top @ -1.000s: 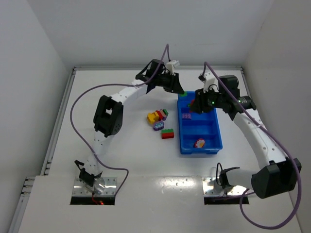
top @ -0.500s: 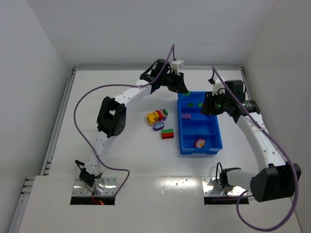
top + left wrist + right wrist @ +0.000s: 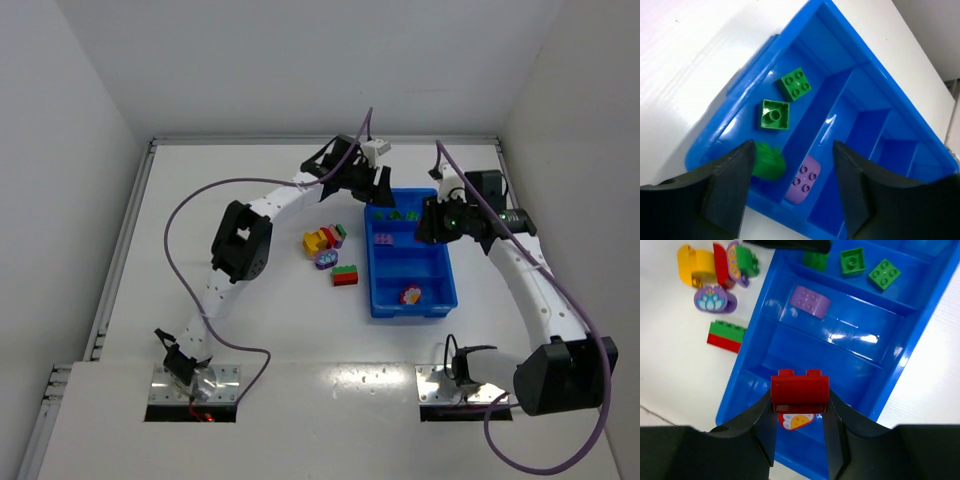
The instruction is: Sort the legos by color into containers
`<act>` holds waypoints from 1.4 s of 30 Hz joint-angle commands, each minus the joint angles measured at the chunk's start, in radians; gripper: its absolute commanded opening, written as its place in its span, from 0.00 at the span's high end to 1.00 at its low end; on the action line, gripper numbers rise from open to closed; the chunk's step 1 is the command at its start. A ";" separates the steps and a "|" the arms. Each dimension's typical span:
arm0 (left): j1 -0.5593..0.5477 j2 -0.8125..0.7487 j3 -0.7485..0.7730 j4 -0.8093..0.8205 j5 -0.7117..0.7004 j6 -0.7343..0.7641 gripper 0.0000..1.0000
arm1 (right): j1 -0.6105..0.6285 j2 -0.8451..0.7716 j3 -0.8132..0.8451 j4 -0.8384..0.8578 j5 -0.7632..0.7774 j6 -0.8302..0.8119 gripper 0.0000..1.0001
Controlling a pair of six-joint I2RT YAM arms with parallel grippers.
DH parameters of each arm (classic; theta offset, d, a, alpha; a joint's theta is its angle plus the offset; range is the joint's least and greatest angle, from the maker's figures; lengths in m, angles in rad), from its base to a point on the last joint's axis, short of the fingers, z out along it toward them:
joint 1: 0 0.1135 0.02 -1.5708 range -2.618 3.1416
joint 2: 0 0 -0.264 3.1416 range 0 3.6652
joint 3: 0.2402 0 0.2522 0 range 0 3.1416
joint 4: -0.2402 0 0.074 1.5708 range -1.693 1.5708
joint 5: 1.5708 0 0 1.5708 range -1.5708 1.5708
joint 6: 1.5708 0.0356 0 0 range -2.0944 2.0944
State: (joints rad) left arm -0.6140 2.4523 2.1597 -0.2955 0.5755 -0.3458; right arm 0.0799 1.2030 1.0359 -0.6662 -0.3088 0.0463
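The blue tray [image 3: 372, 270] [image 3: 860, 55] [image 3: 905, 340] lies right of centre. My left gripper [image 3: 382, 196] [image 3: 793, 145] hangs open over its far compartment. A blurred green lego [image 3: 767, 160] sits just off the left finger, apart from it, beside two more green legos [image 3: 795, 84] [image 3: 852, 262]. A purple lego [image 3: 807, 179] [image 3: 810, 300] lies in the second compartment. My right gripper [image 3: 428, 225] [image 3: 800, 412] is shut on a red lego [image 3: 800, 390] above the tray. A flower-printed piece [image 3: 411, 295] [image 3: 795, 421] rests in the near compartment.
Loose legos lie on the table left of the tray: a yellow one [image 3: 316, 241] [image 3: 695, 262], a purple flower one [image 3: 326, 259] [image 3: 715, 299], a red-and-green one [image 3: 345, 275] [image 3: 726, 336], and a green-purple one [image 3: 338, 234]. White walls close in the table.
My left gripper has moved right over the tray's far end and opened, letting go of a green lego. My right gripper has drifted slightly right, still holding the red lego.
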 commanded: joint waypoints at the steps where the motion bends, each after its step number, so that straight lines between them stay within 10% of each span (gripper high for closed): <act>1: -0.004 -0.035 0.032 0.012 -0.048 0.005 0.26 | -0.003 -0.023 -0.016 -0.023 -0.058 -0.092 1.00; 6: -0.004 -0.105 0.043 0.022 -0.147 0.047 0.01 | -0.003 -0.023 -0.048 -0.046 -0.078 -0.195 1.00; 12: 0.034 -0.235 0.034 0.053 -0.328 -0.090 0.01 | 0.015 -0.060 -0.086 -0.046 -0.159 -0.370 1.00; 21: 0.224 -0.398 -0.186 0.286 0.073 -0.273 0.01 | 0.066 -0.017 -0.097 -0.272 -0.303 -0.820 1.00; 42: 0.379 -0.599 -0.440 0.138 0.034 -0.101 0.01 | 0.314 0.216 -0.066 -0.236 -0.276 -0.904 0.96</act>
State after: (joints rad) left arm -0.2562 1.9301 1.7298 -0.1856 0.5823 -0.4706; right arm 0.3725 1.4082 0.9417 -0.9489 -0.5762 -0.8299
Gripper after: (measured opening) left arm 0.992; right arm 0.372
